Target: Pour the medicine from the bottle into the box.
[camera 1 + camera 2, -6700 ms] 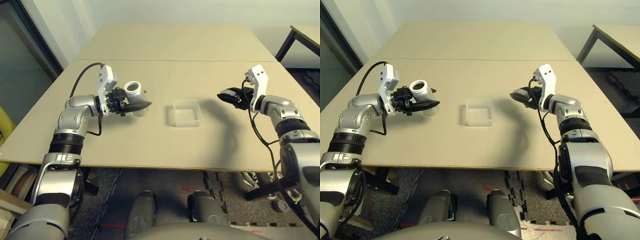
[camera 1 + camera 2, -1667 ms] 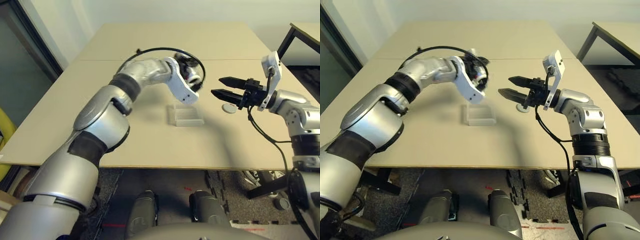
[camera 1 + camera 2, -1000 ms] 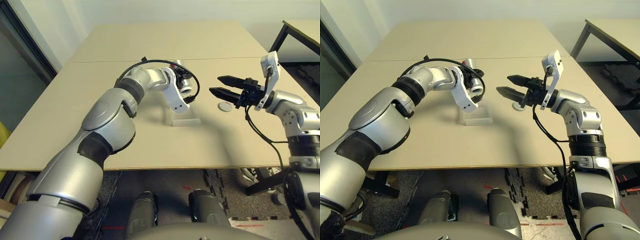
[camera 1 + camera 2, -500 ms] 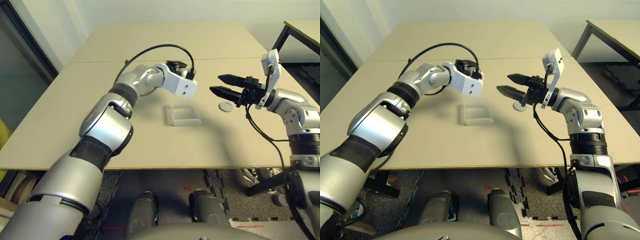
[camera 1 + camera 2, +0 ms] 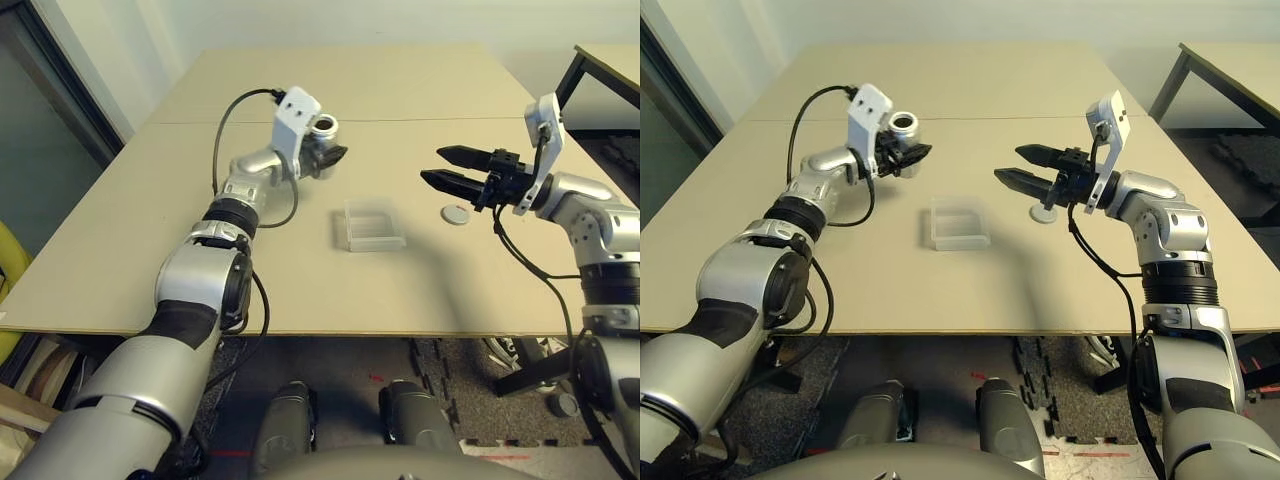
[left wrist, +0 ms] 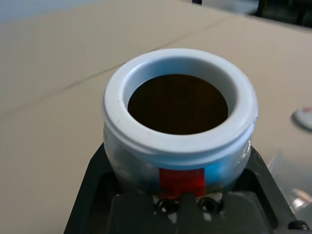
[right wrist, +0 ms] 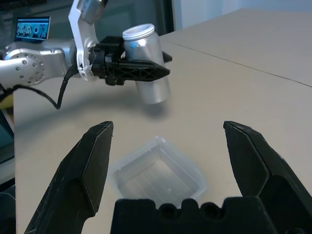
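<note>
**A:** Bottle (image 7: 151, 51) swung back from its tip near the box a second ago; now nearly upright, gripped in left fingers (image 7: 144, 72). Right fingers (image 7: 92, 165) open, empty.
**B:** Box (image 5: 376, 243)?
**A:** On the counter (image 5: 300, 290), nearer the robot than the bottle. Medicine: can't confirm where.
**B:** Pour likely just finished. Next: check box, then lower bottle upright; re-tip if anything's left.

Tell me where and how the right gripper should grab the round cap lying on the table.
Probably best by the rim of the cap, at two opposite points. Come from above with the right gripper, its open fingers astride the disc. The cap lies flat and is thin, so its low round edge is likely the only good hold.
</note>
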Robot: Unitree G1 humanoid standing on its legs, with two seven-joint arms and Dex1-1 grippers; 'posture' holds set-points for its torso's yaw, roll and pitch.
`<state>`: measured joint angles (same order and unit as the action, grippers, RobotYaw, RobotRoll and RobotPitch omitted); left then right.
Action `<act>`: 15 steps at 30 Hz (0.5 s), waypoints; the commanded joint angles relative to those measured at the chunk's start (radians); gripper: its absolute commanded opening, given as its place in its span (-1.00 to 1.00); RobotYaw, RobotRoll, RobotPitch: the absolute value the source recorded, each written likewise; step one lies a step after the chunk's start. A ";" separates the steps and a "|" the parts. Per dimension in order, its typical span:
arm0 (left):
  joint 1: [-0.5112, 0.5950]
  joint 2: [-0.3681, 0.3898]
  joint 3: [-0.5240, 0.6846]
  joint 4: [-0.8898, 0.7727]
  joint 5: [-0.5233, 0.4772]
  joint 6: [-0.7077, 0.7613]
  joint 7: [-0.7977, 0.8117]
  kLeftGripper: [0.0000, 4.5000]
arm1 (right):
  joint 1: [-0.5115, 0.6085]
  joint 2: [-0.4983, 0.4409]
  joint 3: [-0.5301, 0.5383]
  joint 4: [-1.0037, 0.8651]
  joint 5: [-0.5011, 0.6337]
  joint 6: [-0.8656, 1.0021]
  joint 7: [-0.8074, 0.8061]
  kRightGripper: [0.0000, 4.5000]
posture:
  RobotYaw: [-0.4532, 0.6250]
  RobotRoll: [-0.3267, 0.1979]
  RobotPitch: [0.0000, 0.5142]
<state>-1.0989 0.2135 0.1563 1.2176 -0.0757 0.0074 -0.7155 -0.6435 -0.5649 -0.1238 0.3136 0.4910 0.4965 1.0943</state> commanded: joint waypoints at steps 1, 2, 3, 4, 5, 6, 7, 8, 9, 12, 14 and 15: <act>0.048 0.009 0.008 -0.035 -0.020 0.034 0.007 0.15 | -0.005 -0.004 0.014 -0.002 -0.005 0.004 0.008 1.00 | -0.26 0.25 -1.00; 0.057 0.009 0.004 -0.044 -0.018 0.034 0.006 0.15 | -0.005 -0.004 0.016 -0.003 -0.005 0.005 0.010 1.00 | -0.25 0.25 -1.00; 0.063 0.008 0.002 -0.052 -0.016 0.036 0.006 0.15 | -0.005 -0.005 0.016 -0.003 -0.005 0.005 0.012 1.00 | -0.25 0.25 -1.00; 0.065 0.007 0.001 -0.058 -0.017 0.038 0.007 0.15 | -0.006 -0.006 0.018 -0.002 -0.006 0.006 0.014 1.00 | -0.25 0.25 -1.00; 0.065 0.010 -0.014 -0.065 -0.003 0.029 -0.002 0.15 | -0.008 -0.008 0.020 -0.001 -0.007 0.006 0.018 1.00 | -0.25 0.25 -1.00; 0.065 0.015 -0.034 -0.071 0.016 0.014 -0.007 0.15 | -0.010 -0.009 0.021 0.000 -0.008 0.005 0.021 1.00 | -0.25 0.25 -1.00; 0.064 0.018 -0.050 -0.076 0.029 0.005 -0.010 0.15 | -0.012 -0.010 0.022 0.002 -0.009 0.005 0.023 1.00 | -0.26 0.25 -1.00; 0.055 0.028 -0.077 -0.081 0.054 -0.017 -0.014 0.15 | -0.014 -0.011 0.022 0.005 -0.010 0.004 0.026 1.00 | -0.26 0.25 -1.00; 0.038 0.042 -0.106 -0.082 0.085 -0.043 -0.009 0.15 | -0.015 -0.012 0.022 0.007 -0.012 0.003 0.029 1.00 | -0.26 0.25 -1.00; -0.022 0.105 -0.289 -0.068 0.288 -0.209 0.066 0.15 | -0.014 -0.013 0.022 0.012 -0.014 -0.001 0.035 1.00 | -0.25 0.25 -1.00; -0.086 0.128 -0.440 -0.050 0.456 -0.327 0.169 0.15 | -0.013 -0.013 0.023 0.016 -0.016 -0.004 0.039 1.00 | -0.24 0.25 -1.00; -0.118 0.129 -0.505 -0.041 0.527 -0.369 0.219 0.15 | -0.013 -0.013 0.023 0.018 -0.017 -0.005 0.041 1.00 | -0.24 0.25 -1.00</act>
<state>-1.1684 0.3468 -0.2567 1.1638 0.3289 -0.2687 -0.5669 -0.6480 -0.5759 -0.1161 0.3214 0.4812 0.4962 1.1286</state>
